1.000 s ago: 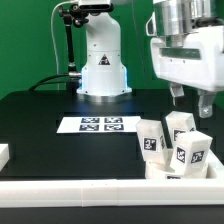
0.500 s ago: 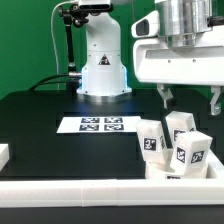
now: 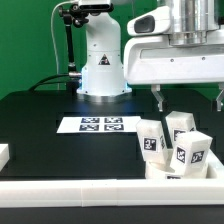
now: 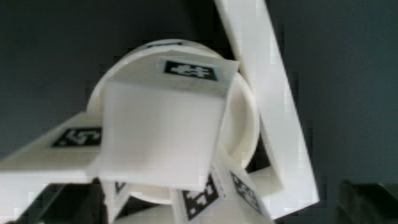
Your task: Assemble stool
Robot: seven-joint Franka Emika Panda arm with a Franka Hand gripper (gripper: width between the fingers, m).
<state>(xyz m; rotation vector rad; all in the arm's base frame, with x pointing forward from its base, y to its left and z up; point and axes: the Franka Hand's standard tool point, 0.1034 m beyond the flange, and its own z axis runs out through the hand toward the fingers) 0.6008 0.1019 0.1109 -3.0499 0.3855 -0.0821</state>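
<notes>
The stool stands upside down at the exterior view's right front. Its round white seat (image 3: 180,172) lies low against the front rail. Three blocky white legs with tags (image 3: 152,137) (image 3: 181,124) (image 3: 192,150) rise from the seat. My gripper (image 3: 190,98) hangs above the legs, open wide and empty, with one finger (image 3: 160,97) on each side. The wrist view looks straight down on the seat (image 4: 160,115) and on the tagged legs (image 4: 192,70) (image 4: 71,138). My fingertips do not show clearly there.
The marker board (image 3: 100,124) lies flat mid-table in front of the robot base (image 3: 100,65). A white border rail (image 3: 90,190) runs along the front edge and shows in the wrist view (image 4: 267,90). A small white block (image 3: 3,153) sits at the exterior view's left edge.
The hand has turned about its vertical axis. Its fingers now show much wider apart. The stool parts have not moved.
</notes>
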